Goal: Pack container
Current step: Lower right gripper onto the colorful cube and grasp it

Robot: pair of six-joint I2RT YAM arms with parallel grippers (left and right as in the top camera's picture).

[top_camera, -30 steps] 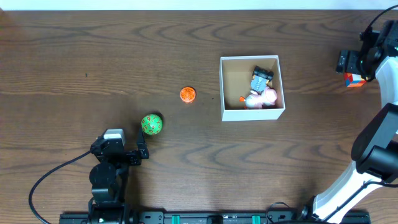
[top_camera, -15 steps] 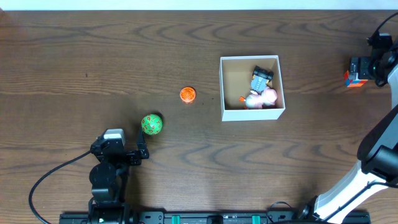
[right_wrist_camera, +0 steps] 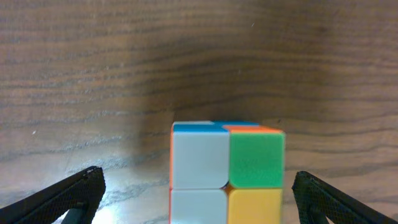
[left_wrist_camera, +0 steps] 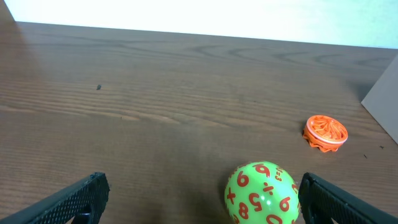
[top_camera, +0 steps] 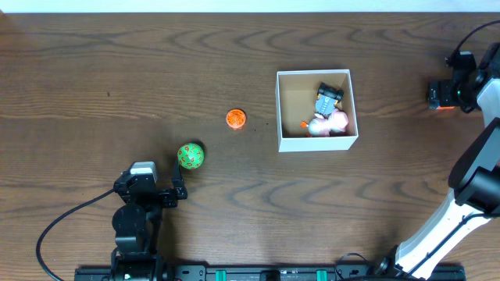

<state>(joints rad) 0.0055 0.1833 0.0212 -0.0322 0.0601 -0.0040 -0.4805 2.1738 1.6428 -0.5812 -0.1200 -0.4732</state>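
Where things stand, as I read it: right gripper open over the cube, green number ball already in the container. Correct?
No: the overhead view shows the green number ball outside the container, to its left. The rest holds.

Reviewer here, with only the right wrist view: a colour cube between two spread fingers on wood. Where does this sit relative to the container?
Observer: The colour cube lies far to the right in the overhead view, well apart from the container. The right gripper is over it, open.
Operator: Is anything packed already?
Observer: Yes, a pink toy and a small dark toy lie inside the container.
Operator: What else is out on the table?
Observer: A green number ball and an orange disc lie left of the container. The ball is just ahead of the open left gripper.
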